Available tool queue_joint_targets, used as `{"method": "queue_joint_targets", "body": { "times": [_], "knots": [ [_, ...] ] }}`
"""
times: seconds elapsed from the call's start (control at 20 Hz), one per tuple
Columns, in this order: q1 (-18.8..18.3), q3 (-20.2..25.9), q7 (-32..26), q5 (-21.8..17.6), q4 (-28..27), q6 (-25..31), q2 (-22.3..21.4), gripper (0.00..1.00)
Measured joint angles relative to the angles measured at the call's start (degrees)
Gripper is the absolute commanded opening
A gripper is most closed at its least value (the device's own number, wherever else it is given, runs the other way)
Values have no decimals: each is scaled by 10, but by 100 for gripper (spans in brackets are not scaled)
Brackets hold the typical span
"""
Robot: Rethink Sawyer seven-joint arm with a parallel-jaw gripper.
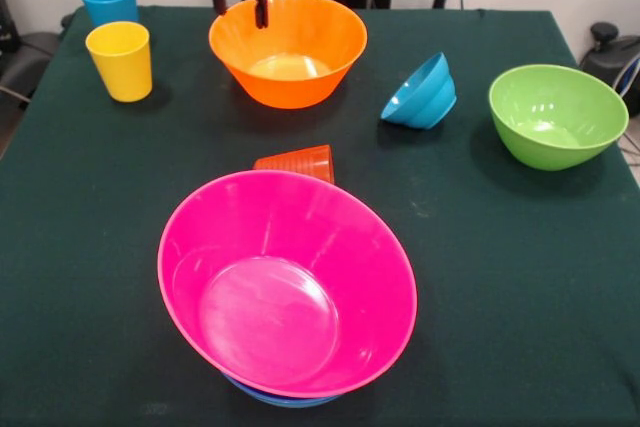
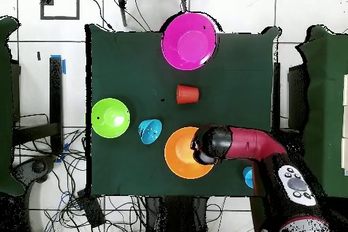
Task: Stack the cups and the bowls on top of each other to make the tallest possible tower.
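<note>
No text, label, brand, number or sign can be read in either view. The bowls, the cups and the dark surface (image 1: 520, 277) carry no print that shows. Small round buttons sit on a light panel (image 2: 296, 183) of the arm in the overhead view, but nothing on them is legible.

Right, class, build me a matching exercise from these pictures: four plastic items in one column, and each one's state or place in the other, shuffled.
Things
1. large pink plastic bowl
2. small ridged blue plastic bowl
3. orange-red ribbed plastic cup
4. large orange plastic bowl

States
A. gripper at its rim
B. tipped on its side
C. lying on its side by the pink bowl
D. resting tilted on a blue bowl

Pairs: 1-D, 2-B, 3-C, 4-A
</note>
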Motion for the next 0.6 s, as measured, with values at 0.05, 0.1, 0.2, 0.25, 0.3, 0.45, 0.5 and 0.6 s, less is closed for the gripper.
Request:
{"method": "queue_joint_targets", "body": {
  "times": [0.05,0.1,0.2,0.25,0.3,0.45,0.5,0.6],
  "knots": [
    [2,-1,0,0,5,-10,0,100],
    [3,-1,0,0,11,-25,1,100],
    [3,-2,0,0,15,-42,4,100],
    [3,-2,0,0,16,-46,5,100],
    [3,-3,0,0,16,-54,11,100],
    [3,-4,0,0,11,-60,26,100],
    [3,-4,0,0,8,-60,32,100],
    [-1,-4,0,0,-2,-60,52,100]
  ]
}}
